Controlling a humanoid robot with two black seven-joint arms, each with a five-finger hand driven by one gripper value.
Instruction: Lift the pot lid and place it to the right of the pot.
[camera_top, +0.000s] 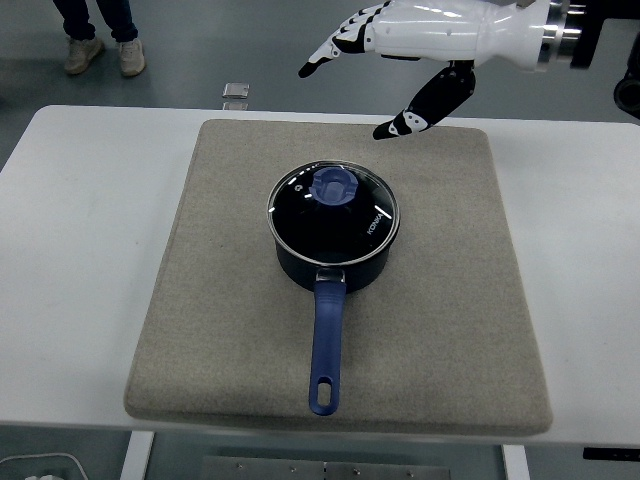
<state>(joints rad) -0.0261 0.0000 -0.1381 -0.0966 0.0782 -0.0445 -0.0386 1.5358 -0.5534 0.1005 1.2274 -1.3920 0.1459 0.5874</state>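
A dark blue pot (335, 250) with a long blue handle (325, 345) pointing toward me sits in the middle of a beige mat (230, 330). A glass lid (365, 222) with a blue knob (334, 186) rests closed on the pot. My right hand (360, 75), white with black fingertips, comes in from the upper right. It hovers above the far edge of the mat, behind and to the right of the pot. Its fingers (330, 48) are spread and the thumb (415, 115) hangs down; it holds nothing. My left arm is out of view.
The mat lies on a white table (80, 250). A small grey object (236, 92) lies on the floor beyond the far edge. A person's feet (100, 50) show at the top left.
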